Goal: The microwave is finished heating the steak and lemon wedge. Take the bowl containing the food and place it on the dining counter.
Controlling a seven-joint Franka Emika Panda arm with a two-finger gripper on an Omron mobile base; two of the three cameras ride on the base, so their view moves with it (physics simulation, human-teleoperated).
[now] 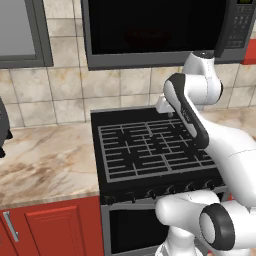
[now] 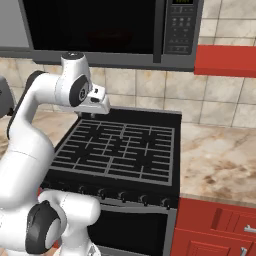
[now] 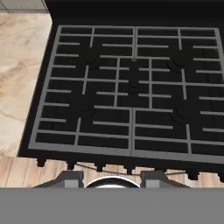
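Microwave hangs shut, high above the fingers, and its dark glass door hides the bowl, so where the bowl sits inside cannot be told. The fingers point down over the black stove and hold nothing; they stand wide apart, though only their tips peek in at the bottom of the hand view. This looks like the very first step. Next the arm likely must lift up and reach for the door to open it.

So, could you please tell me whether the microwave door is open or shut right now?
Shut: the dark grey box-shaped microwave's black glass door sits flush with its button panel.
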